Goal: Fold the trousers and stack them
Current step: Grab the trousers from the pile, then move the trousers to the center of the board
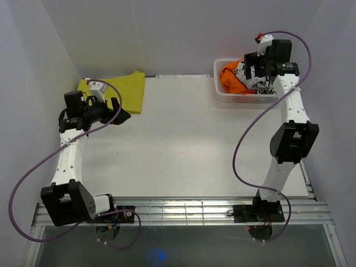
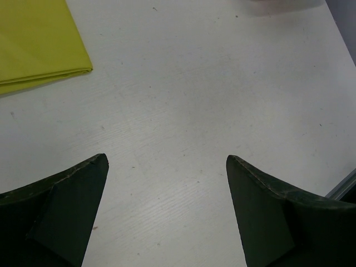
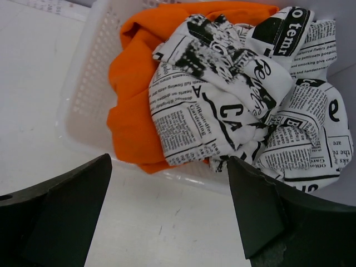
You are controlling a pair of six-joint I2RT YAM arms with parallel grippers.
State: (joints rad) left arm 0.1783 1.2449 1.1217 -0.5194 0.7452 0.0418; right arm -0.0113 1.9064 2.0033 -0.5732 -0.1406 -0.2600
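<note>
Folds of the yellow trousers (image 1: 119, 89) lie flat on the white worktop (image 1: 183, 144), far to the left of the basket (image 1: 218, 89) and along the same far edge. They form a neat, smooth rectangle with a clean folded edge on the side facing the basket.

The left hand (image 2: 167, 160) is also well to the left of the basket, a little nearer the arm bases than it, just beside the near corner of the yellow cloth. Its two dark fingers (image 2: 72, 194) stand spread wide with only bare worktop between them. They hold nothing, and in the wrist view the yellow cloth lies apart from both fingertips.

The basket is white plastic lattice and sits at the far right. In its left part lie the orange trousers (image 3: 130, 111), crumpled, spilling over the near rim. In its right part lie the newspaper-print trousers (image 3: 222, 105), bunched in a loose heap, lying partly over the orange cloth and rising above the rim.

The right hand (image 3: 169, 161) hangs over the basket, pointed down at the heap. Its fingers are spread wide and grip nothing, and neither fingertip touches cloth.
</note>
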